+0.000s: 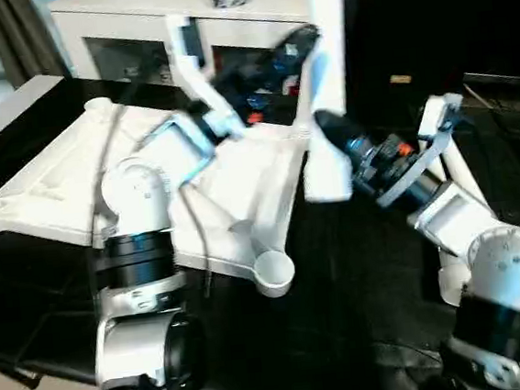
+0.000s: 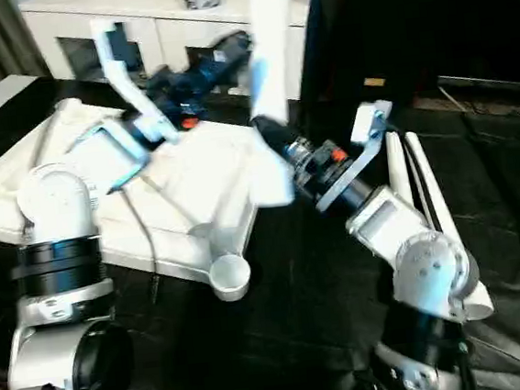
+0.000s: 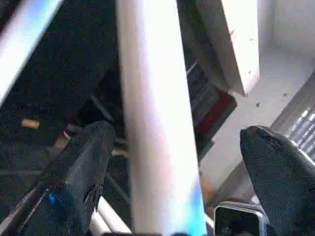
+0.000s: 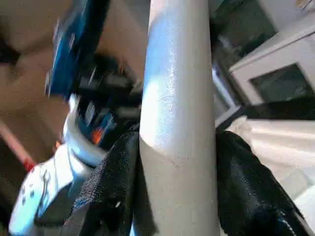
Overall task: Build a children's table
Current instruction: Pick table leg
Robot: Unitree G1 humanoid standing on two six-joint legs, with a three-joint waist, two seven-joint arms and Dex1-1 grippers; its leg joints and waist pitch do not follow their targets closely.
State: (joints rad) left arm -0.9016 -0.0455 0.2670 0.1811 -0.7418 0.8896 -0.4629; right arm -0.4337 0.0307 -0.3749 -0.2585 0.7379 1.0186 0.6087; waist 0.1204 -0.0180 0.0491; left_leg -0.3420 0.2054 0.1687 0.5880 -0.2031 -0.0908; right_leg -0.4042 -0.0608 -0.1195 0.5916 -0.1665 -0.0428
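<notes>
The right pincer (image 4: 177, 191) is clamped on a white table leg (image 1: 323, 87), its two black fingers (image 4: 110, 191) pressed against either side of the smooth round shaft, which stands nearly upright above the work. The left pincer (image 3: 179, 177) stands wide open with the same leg between its fingers (image 3: 81, 172); the leg lies close to one finger and well apart from the other.

The white plastic table top (image 1: 56, 178) lies upside down on a black surface (image 1: 345, 316), ribbed underside up, with round sockets at its corners; the nearest socket (image 1: 274, 272) is an open cup at the corner closest to the camera. The left forearm crosses over the top and hides part of it. Two more tapered white legs (image 2: 421, 189) lie side by side on the black surface just beside the right arm.

Behind the top stands a white cabinet (image 1: 133, 23) with glass doors, small objects on it. To the right the room is dark.
</notes>
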